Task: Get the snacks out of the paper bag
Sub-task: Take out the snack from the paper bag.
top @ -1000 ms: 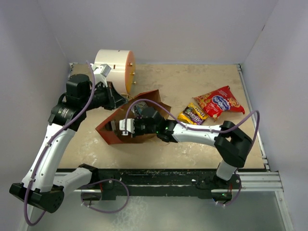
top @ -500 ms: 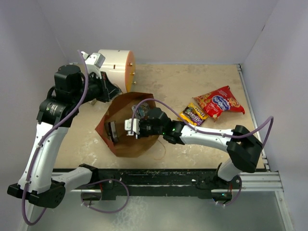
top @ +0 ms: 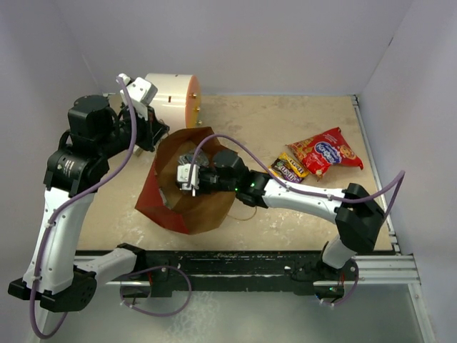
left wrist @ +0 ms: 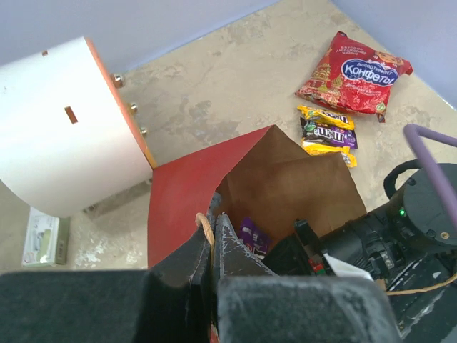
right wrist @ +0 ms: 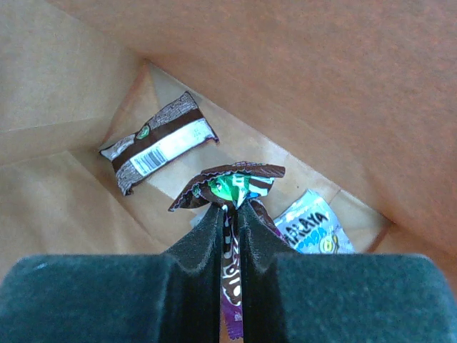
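Fingers of the right gripper (right wrist: 230,209) are pressed together on the crimped end of a purple-and-green packet (right wrist: 232,182), pinching it deep inside the paper bag (top: 203,218). Brown kraft walls surround the gripper on every side in the right wrist view. Two more snacks lie on the bag's floor beyond it. A brown-and-silver packet (right wrist: 158,151) lies to the upper left, apart from the pinched one. A light-blue packet (right wrist: 310,229) lies to the lower right, just beside the pinched one.

From above, the right arm reaches in from the right through the bag's wide mouth, which is tipped up toward the camera. The left gripper (left wrist: 214,239) is closed tight on the bag's thin tan cord (left wrist: 207,227) handle, which shows at its fingertips. Its hold is just off the edge where the red outside meets the brown inside.

Two snacks are already out on the table (top: 285,118), to the right of the bag. One is a yellow packet (top: 288,168) near the right forearm. The other is a larger red bag (top: 327,151) with a blue oval logo, just beyond the yellow one and touching or nearly touching it. A white-and-orange cylinder (top: 171,100) stands at the table's far-left corner, behind the left gripper and close to the bag's rim.
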Robot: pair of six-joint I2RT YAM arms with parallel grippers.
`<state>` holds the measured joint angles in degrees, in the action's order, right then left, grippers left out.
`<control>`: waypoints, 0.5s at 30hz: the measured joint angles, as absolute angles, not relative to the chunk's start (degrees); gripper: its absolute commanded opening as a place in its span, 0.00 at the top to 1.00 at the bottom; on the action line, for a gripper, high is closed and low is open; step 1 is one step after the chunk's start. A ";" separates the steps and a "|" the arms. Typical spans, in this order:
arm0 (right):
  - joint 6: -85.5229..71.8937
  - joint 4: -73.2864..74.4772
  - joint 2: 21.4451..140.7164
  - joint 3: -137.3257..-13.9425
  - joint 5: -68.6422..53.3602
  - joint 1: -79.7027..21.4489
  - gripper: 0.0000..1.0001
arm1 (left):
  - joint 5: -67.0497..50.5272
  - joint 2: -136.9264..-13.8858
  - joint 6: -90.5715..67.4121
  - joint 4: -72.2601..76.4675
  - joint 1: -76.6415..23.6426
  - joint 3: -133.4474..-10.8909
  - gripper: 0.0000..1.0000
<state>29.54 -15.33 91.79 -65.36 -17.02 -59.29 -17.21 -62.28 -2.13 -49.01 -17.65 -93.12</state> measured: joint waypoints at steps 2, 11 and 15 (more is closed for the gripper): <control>29.02 -15.94 93.43 -66.65 -17.65 -59.29 0.90 | -17.72 -62.94 -0.38 -49.10 -17.65 -94.02 1.00; 27.35 -15.29 94.26 -66.61 -17.28 -59.29 0.90 | -26.20 -64.55 -2.37 -46.85 -17.65 -88.51 1.00; 27.42 -11.75 87.18 -63.70 -14.94 -59.18 0.90 | -31.33 -64.53 -7.38 -43.79 -17.65 -81.19 1.00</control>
